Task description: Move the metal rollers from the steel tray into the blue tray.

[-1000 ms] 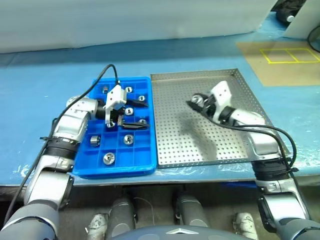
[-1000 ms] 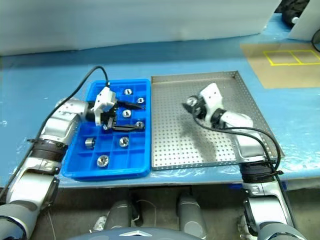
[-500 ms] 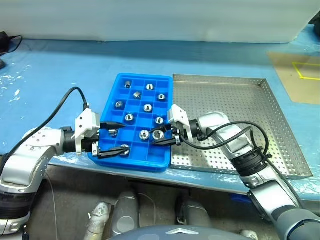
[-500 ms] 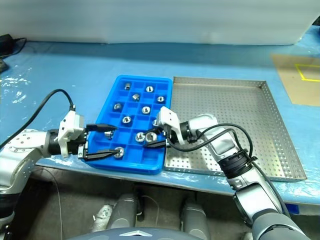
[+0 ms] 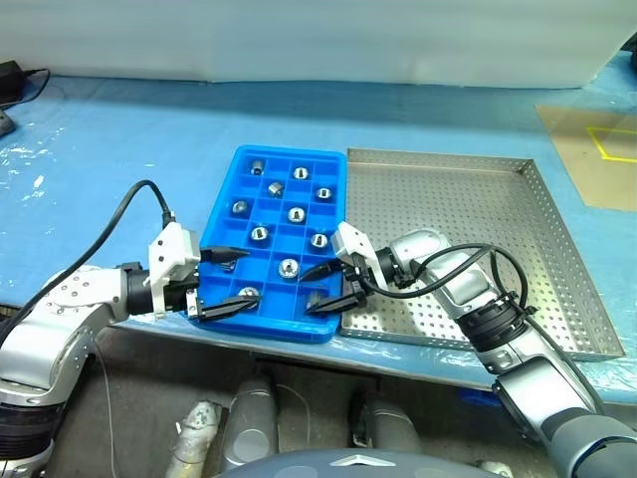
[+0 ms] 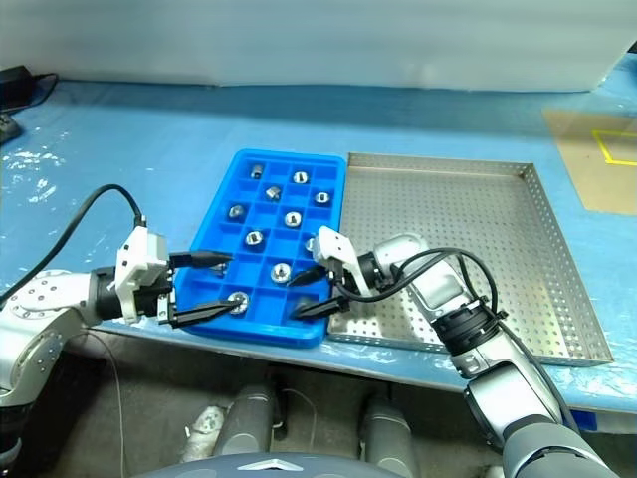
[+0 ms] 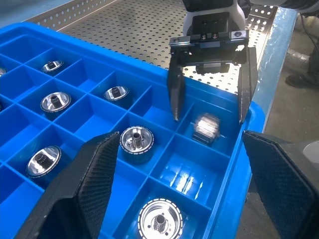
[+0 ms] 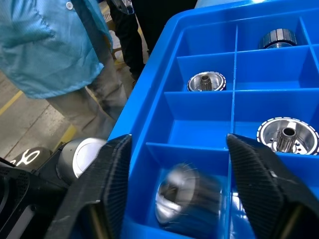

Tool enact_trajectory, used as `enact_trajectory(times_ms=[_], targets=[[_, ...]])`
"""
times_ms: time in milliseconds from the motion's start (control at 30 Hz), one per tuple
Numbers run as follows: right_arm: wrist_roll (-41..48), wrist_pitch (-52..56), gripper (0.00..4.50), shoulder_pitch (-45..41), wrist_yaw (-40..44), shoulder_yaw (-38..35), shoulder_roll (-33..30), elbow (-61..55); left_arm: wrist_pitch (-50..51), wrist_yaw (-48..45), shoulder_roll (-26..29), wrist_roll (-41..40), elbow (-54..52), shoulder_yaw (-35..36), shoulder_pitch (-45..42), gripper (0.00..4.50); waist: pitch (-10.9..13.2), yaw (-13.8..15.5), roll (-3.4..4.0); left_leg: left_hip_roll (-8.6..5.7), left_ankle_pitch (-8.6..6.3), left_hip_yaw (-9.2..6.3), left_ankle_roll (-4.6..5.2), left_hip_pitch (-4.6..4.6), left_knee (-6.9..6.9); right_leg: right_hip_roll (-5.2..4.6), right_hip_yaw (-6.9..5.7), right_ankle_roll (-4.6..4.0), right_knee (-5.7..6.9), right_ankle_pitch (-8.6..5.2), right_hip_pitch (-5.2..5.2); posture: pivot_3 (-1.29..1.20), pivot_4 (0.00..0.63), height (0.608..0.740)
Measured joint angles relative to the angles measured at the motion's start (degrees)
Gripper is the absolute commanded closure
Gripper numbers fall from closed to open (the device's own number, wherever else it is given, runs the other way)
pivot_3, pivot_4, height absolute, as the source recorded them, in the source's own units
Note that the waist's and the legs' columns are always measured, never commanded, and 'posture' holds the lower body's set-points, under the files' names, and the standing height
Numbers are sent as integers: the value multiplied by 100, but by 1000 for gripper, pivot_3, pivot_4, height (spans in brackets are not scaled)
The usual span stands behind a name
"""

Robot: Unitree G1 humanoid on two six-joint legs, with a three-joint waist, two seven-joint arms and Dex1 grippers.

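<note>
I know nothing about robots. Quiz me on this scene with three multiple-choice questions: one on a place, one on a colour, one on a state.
1. Where do the metal rollers lie?
A. On the floor
B. In compartments of the gridded tray
C. In a person's hand

2. What colour is the gridded tray?
A. Red
B. Green
C. Blue

3. How does the right claw stand?
A. Open, with a roller lying below it
B. Shut on a roller
C. Shut on a cable

Key: 1 B, each roller sits in its own square compartment. 2 C, the plastic is bright blue. 3 A, its fingers stand apart over a corner compartment where a roller lies.
</note>
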Motion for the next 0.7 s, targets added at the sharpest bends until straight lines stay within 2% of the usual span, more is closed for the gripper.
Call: enact_trajectory(times_ms=[33,67,333,533,700], targets=[[-9,3,178,0,-78,-16,22,0,-9,-5,-1,1,21,-30,-44,363,0,-3,0,4,5,0,-8,1,0,4,0,0,2,0,0,191,150,740],[-19,11,12,0,-140,-40,36,0,-21,-10,-1,2,48,-58,-92,363,0,-4,0,7,10,-1,-17,2,0,8,0,0,4,0,0,191,150,740],[-47,45,12,-59,-665,-506,7,119,-307,-235,-128,100,656,-491,-749,363,-1,-34,0,14,24,-3,-39,7,-4,23,4,-1,16,0,-5,58,150,740],[193,226,12,-232,-1283,-1405,-48,-167,-664,-167,-733,334,1519,-895,-1609,363,-2,-57,-1,18,27,4,-44,5,8,34,12,-1,50,1,-17,-25,150,740],[113,233,12,144,-2330,-2012,-42,-420,-1483,242,-1488,1104,3090,-1222,-2440,363,-4,-74,-4,19,35,9,-57,8,19,39,16,-3,81,-1,-21,-70,150,740]])
